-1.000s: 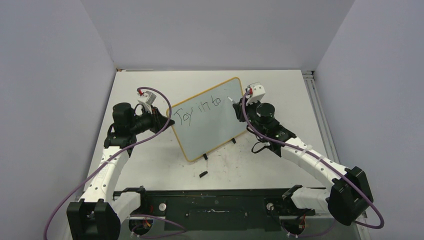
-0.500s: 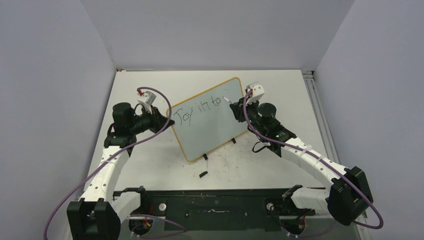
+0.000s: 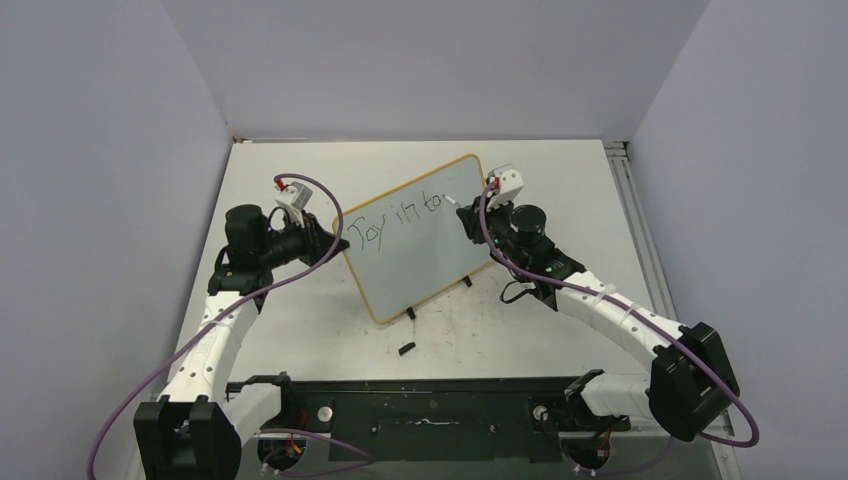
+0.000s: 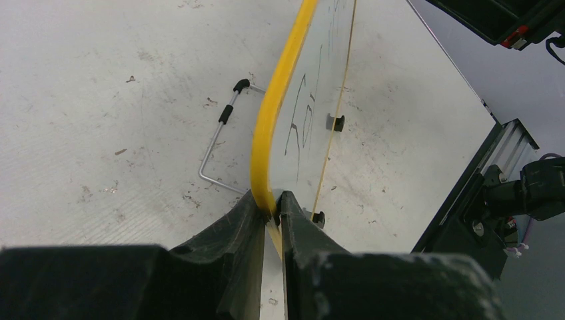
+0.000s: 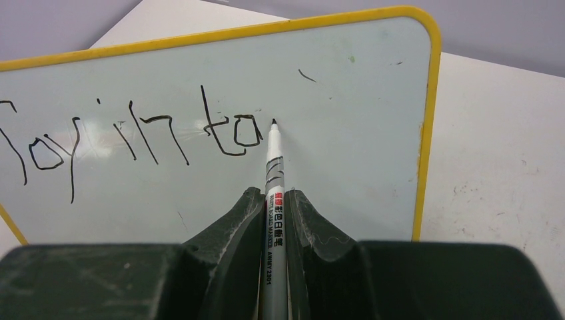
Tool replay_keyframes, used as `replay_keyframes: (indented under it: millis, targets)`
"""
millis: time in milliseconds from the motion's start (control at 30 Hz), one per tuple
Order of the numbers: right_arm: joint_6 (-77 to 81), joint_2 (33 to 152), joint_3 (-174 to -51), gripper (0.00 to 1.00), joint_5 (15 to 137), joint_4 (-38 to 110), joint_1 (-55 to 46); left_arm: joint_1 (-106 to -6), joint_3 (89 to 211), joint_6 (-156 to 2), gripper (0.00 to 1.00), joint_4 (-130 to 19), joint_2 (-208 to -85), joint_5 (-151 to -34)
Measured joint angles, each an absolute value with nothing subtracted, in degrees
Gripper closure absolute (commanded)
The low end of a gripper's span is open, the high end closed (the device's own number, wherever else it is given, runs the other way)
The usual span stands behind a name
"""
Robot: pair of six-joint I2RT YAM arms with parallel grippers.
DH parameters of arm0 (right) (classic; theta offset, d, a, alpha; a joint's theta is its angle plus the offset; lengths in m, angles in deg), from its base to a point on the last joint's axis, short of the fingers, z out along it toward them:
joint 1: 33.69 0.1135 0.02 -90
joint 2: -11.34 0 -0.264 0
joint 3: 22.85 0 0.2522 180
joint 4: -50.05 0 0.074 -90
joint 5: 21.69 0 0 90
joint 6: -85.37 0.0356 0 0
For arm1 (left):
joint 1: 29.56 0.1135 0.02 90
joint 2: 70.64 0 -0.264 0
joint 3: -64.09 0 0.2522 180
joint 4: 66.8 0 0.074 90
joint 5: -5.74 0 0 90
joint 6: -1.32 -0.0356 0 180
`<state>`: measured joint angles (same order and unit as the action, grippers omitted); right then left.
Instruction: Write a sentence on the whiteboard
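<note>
The whiteboard (image 3: 420,262) stands tilted near the middle of the tabletop (image 3: 300,320), closer to the far edge. The left gripper (image 4: 272,205) has its jaws pinched on the yellow frame. The right gripper (image 5: 274,199) squeezes a marker (image 5: 274,163), tip by the sentence (image 5: 133,133), which reads "Toy in to"

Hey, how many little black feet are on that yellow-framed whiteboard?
2. One small black foot clips the bottom edge of the glossy yellow-framed whiteboard near its left corner in the top view; the second foot clips the same edge farther right. None seems hidden.
</note>
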<state>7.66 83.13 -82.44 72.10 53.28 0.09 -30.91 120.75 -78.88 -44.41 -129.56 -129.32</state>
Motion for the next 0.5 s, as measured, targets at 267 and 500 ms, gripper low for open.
replay_keyframes:
  millis: [267,500]
  targets:
    - [7.33,83.40,-82.44,0.95,72.15,53.76,0.09,-30.91,120.77,-78.90,1.00,-44.43,-129.60,-129.32]
    - [6.46,83.42,-82.44,0.95,72.34,53.83,0.31,-30.91,120.77,-78.90,1.00,-44.43,-129.69,-129.34]
